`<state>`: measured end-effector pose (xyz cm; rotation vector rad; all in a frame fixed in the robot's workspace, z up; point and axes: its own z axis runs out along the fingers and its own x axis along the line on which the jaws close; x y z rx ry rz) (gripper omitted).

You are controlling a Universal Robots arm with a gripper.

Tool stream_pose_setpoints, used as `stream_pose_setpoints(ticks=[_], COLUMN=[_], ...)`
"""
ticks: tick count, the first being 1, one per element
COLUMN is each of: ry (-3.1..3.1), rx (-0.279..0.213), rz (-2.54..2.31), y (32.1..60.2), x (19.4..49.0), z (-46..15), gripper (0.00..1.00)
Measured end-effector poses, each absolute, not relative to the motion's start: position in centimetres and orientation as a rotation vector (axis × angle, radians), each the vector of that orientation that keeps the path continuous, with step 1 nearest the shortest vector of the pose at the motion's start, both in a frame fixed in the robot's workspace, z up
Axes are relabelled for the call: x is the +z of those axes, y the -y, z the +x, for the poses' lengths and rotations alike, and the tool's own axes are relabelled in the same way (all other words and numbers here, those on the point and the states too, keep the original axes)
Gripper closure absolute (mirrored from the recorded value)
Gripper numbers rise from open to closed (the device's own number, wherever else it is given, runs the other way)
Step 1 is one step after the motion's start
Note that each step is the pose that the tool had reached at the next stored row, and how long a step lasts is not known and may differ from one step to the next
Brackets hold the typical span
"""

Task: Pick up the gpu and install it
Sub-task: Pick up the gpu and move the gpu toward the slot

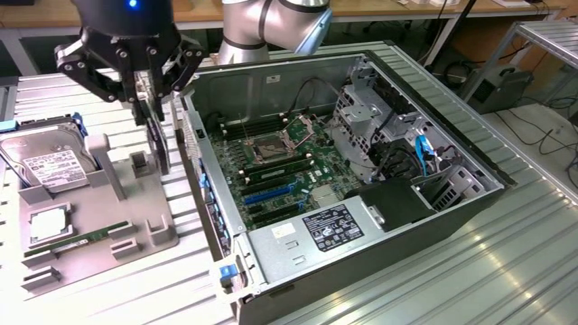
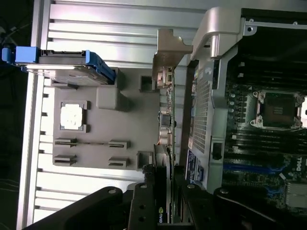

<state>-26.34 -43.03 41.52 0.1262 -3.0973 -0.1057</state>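
In the exterior view the gripper (image 1: pixel 149 101) hangs over the grey tray (image 1: pixel 108 203) on the counter (image 1: pixel 451 284), just off the open case (image 1: pixel 451 217). Its fingers are drawn partway in and clamp the upper edge of the gpu (image 1: pixel 160 145). The card hangs on edge below them, above the tray's slotted posts. I cannot tell whether its lower edge has cleared those posts. Gripping the long edge keeps the card vertical, probably so that the opposite edge can meet the blue slots (image 1: pixel 271 196) on the motherboard (image 1: pixel 280 169). The hard drive (image 1: pixel 50 166) leans in its own cradle on the exterior view's left, well apart from the card.

In the wrist view the gripper (image 2: pixel 163 203) looks straight down the card. The fingers (image 2: pixel 143 206) sit on either face of the gpu (image 2: pixel 164 120), which shows as a thin strip running to its silvery bracket (image 2: pixel 169 48). The strip lies between the tray (image 2: pixel 129 115) and the case (image 2: pixel 211 57) wall, offset from the tray's posts. This suggests the card is raised rather than seated. The blue slots (image 2: pixel 249 167) are inside the case, apart from the card, so it is not installed.
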Motion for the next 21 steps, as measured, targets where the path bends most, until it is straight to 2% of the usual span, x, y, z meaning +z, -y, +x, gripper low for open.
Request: stream_pose_setpoints(ticks=[6,21], ry=[3.090,3.088], rx=[-0.108,-0.133], rz=[0.126,0.126], y=[44.1,44.5], x=[44.4,44.4], z=[-23.4,-16.3], gripper=[0.74,0.74])
